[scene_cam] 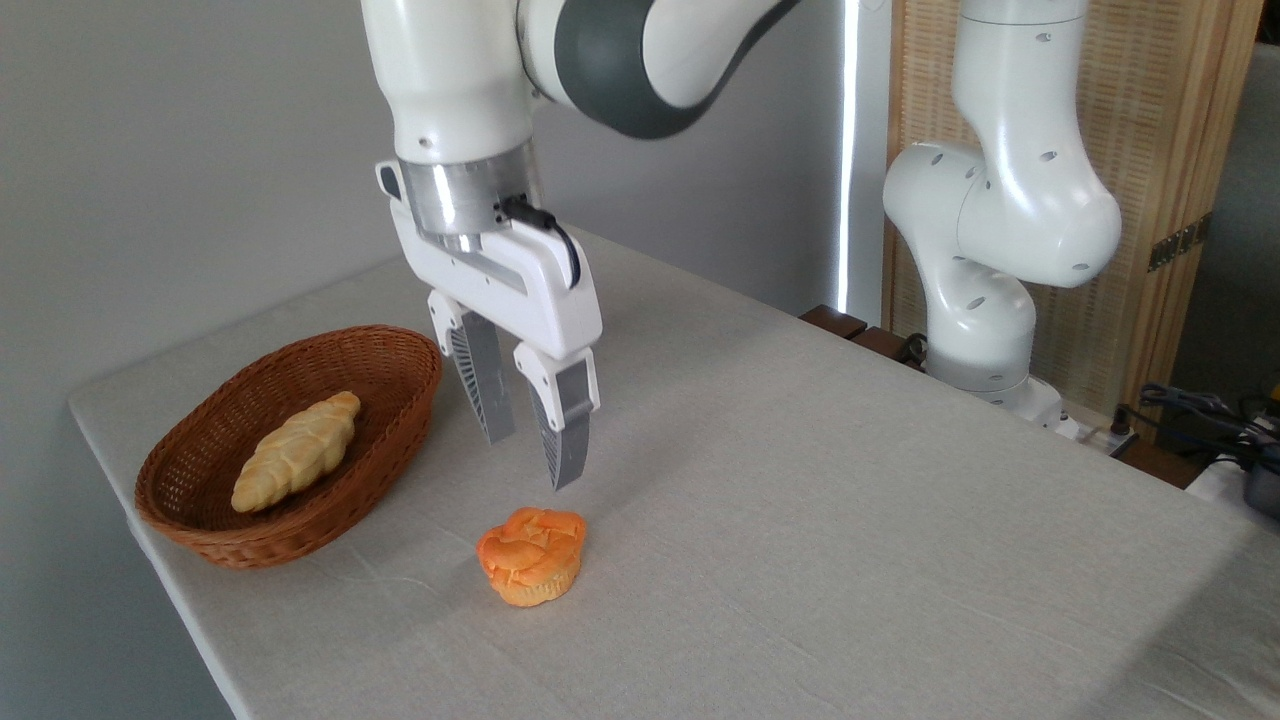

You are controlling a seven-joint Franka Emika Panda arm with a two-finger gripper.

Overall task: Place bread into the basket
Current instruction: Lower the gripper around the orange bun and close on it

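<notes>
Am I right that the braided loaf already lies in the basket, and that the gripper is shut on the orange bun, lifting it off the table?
Not quite. The braided loaf does lie in the basket, but the gripper is not shut on the orange bun. The camera view shows it open and empty above the bun, which sits on the table.

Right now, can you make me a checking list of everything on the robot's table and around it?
Surface: table under pale cloth, slightly wrinkled.
Job's things: orange bread on the cloth, outside the basket.
Clutter: pale braided loaf lying in the basket.
Grippers: tool open, empty, hovering above the bread.
Cables: black cable on the tool's body; more wires at right, off the table.
Surroundings: grey wall, woven screen behind the arm's base.
</notes>
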